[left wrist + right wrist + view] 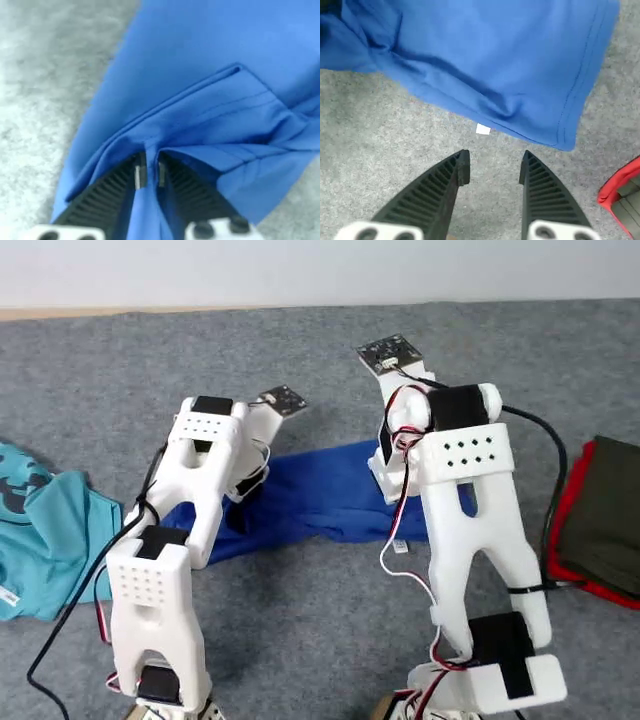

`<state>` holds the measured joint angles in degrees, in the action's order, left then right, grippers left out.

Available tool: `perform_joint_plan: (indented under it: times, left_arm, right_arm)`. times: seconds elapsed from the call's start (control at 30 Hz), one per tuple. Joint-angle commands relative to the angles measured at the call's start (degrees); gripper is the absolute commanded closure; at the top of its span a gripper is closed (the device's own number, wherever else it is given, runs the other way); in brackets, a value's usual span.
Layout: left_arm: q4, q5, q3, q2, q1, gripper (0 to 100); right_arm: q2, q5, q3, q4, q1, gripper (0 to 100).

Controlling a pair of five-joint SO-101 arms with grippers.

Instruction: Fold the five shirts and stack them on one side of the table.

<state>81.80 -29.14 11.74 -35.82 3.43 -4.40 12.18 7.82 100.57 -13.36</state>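
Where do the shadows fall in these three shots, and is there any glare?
High view: soft, even light, only faint shadows on the grey table, no glare. Left wrist view: the blue shirt darkens in its folds near the left gripper, which pinches it. Right wrist view: a dark shadow band runs along a fold inside the shirt's edge, ahead of the open right gripper; no glare.

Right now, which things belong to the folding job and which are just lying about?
Job:
blue shirt, in the shut left gripper
teal shirt
folded stack
open right gripper

Lying about:
white tag by the blue shirt's edge, loose or attached unclear
grey table
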Motion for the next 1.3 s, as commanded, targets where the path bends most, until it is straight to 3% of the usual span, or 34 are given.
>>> perform_joint_plan:
  times: [0.0, 0.37, 0.57, 0.87, 1.17, 1.27]
  left_arm:
    - [-1.85, 3.34, 1.89, 0.62, -2.29, 96]
    - [6.07, 10.9, 10.51, 0.53, -2.81, 89]
    - [7.38, 10.9, 11.47, 0.79, -2.9, 89]
    - [18.9, 10.2, 19.03, 10.55, -2.29, 90]
    - [18.37, 4.92, -8.75, 30.95, 0.18, 90]
    - [14.95, 3.6, -16.22, 34.02, -0.97, 90]
  right_arm:
    - [-0.22, -0.53, 0.26, 1.45, -0.48, 82.4]
    - [-0.22, -0.35, 0.18, 0.57, -0.22, 82.4]
    - [-0.22, -0.35, 0.18, 0.57, -0.22, 82.4]
    - [-0.22, -0.35, 0.18, 0.66, 0.57, 82.4]
    - [-0.22, -0.35, 0.26, 0.66, 8.4, 82.4]
    - [-0.22, -0.35, 0.26, 0.84, 10.42, 82.4]
